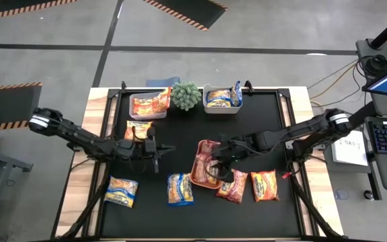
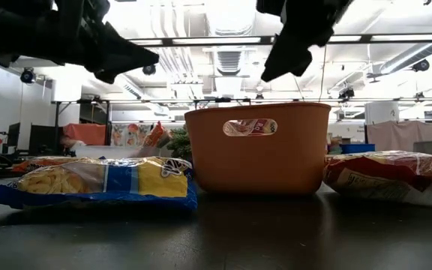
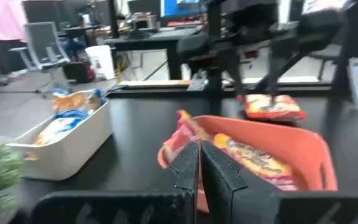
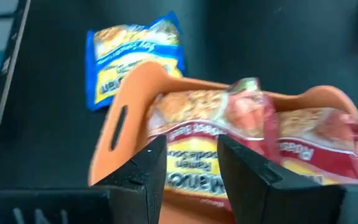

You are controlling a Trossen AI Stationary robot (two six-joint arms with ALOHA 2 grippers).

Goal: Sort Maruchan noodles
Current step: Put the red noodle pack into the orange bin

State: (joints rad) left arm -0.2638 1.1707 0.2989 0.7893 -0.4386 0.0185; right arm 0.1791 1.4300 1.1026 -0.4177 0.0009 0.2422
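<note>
- high view: right gripper (image 1: 215, 160) hangs over the orange tray (image 1: 196, 173) at table centre, above the red packets (image 1: 209, 159) lying in it.
- right wrist view: its fingers (image 4: 149, 163) stand apart with nothing between them, above a red packet (image 4: 253, 124) that lies across the tray's top.
- step, as i judge it: red packets are being gathered in the tray; whether this one is just dropped or about to be taken, i cannot tell.
- left gripper (image 1: 154, 149) hovers left of the tray; left wrist view shows its fingers (image 3: 188, 168) pressed together, empty.
- left on the mat: two yellow-blue packets (image 1: 121, 191) and (image 1: 179, 188) at the front, a red one (image 1: 232, 185) leaning on the tray's right side, an orange one (image 1: 265, 185) beside it, another orange (image 1: 138, 129) behind the left gripper.
- back bins: left bin (image 1: 136, 111) holds orange packets, right bin (image 1: 210, 108) yellow-blue.
- next move, my guess: right gripper backs away to the back right, leaving the red packet by the tray, while the left one moves to the tray's left side; taking that packet would need the jaws wide and an edge grip, as the packet lies flat and touches the tray wall.
- in the way: plant (image 1: 186, 95) between the bins; both arms are close at centre, so crossing is a risk.
</note>
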